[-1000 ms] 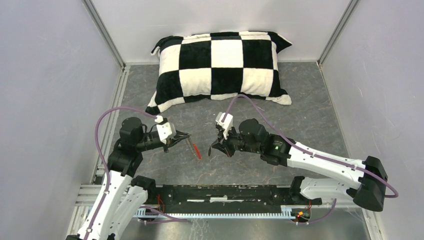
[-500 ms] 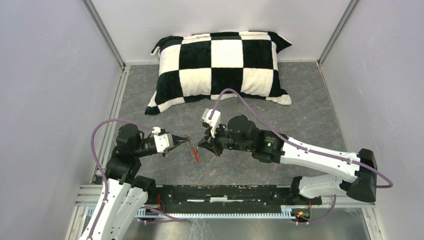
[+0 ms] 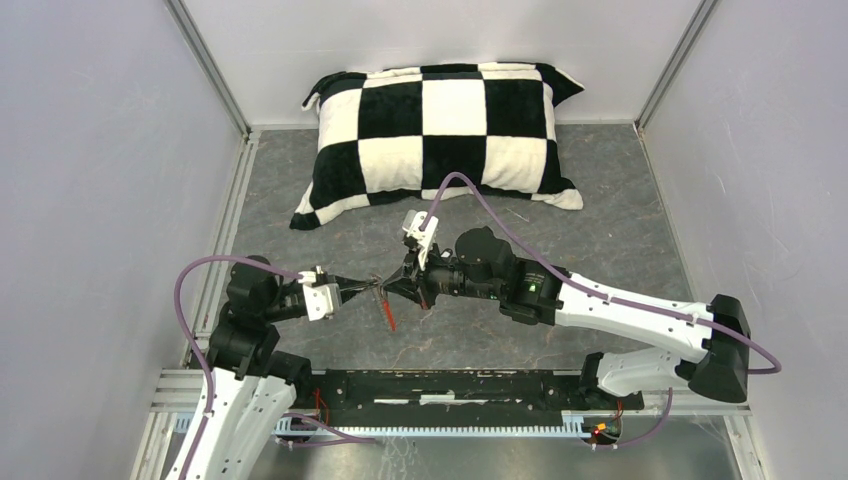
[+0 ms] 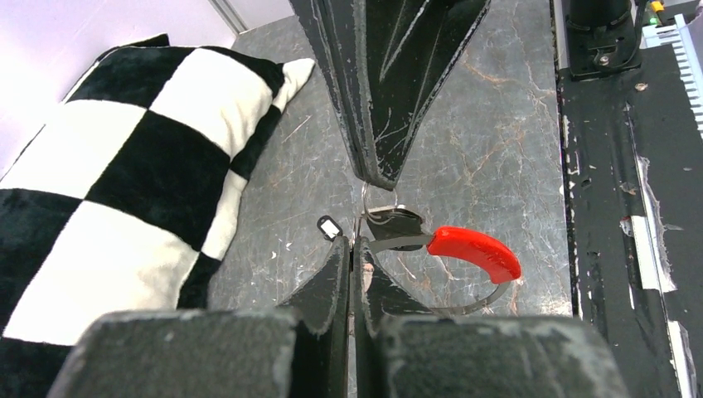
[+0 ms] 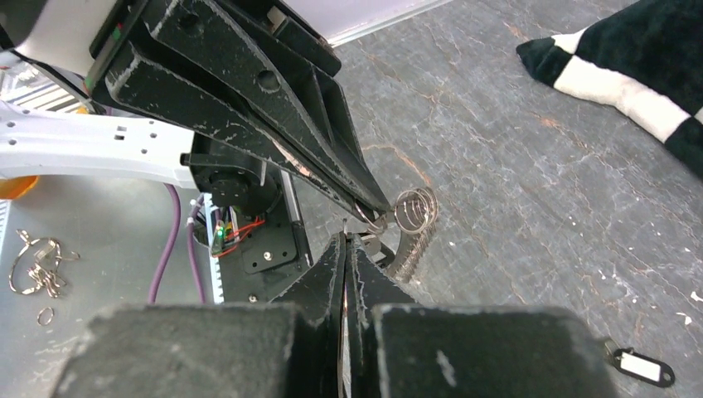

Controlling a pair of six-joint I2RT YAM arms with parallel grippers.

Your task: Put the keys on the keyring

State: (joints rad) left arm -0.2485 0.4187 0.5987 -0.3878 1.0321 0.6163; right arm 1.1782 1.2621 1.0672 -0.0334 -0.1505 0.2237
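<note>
"Left wrist view showed you no key threaded on the keyring (image 4: 474,251) yet. A dark key head (image 4: 398,222) sat at a small wire ring (image 4: 377,199) right against the loop, so I judged you mid-threading the first key. The second lay on the table."

"You had the keyring over the table (image 3: 600,230), between the two arms. Your left gripper (image 4: 352,253) was pressed together on its wire, with the red sleeve (image 3: 389,312) curving away just beside it."

"Your right gripper (image 4: 377,170) met it tip to tip, fingers pressed together too. Whether you pinched that small ring or the key, I could not tell."

"Right wrist view put the coiled part (image 5: 414,211) just past both tips, with the checkered pillow (image 3: 440,120) well behind."
</note>
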